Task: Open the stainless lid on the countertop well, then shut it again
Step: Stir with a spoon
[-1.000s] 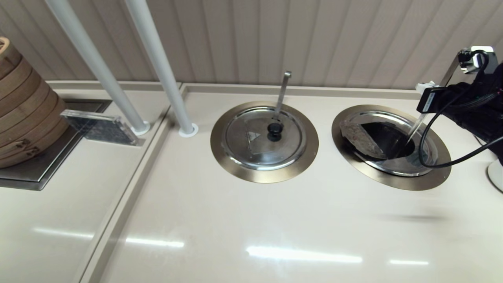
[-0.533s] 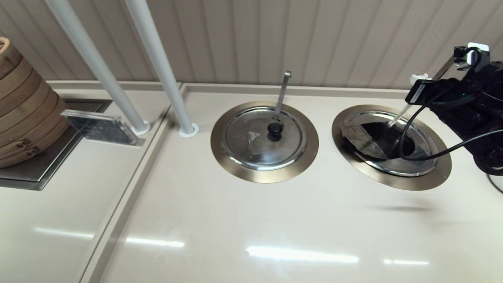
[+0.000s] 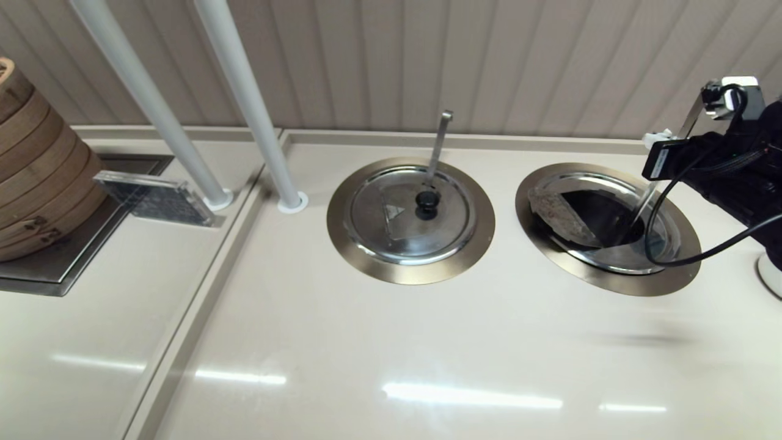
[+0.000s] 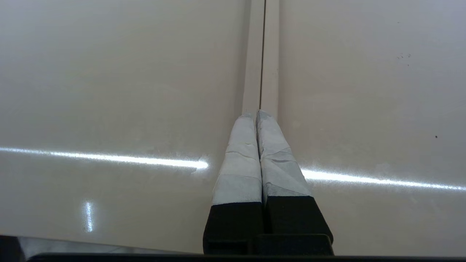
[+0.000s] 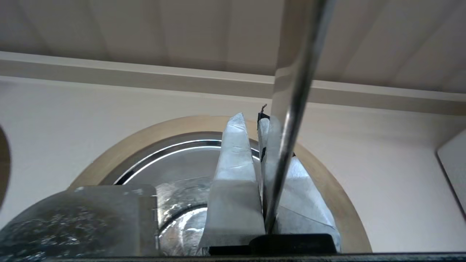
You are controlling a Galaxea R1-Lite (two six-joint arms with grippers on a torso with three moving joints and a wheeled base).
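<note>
Swung back toward the countertop well (image 3: 608,229), our right gripper (image 5: 255,120) clamps the stiff, slick handle (image 5: 291,109) of the ladle, the stainless lid's flap (image 3: 559,214) raised.

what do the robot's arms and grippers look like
The right gripper and left gripper both have tapered fingers wrapped in pale grey-white tape over black bases. The right arm is black, with a looping black cable and a small silver-white module on top.

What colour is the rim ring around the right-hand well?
Brushed bronze-grey rim ring, clearest in the head view.
</note>
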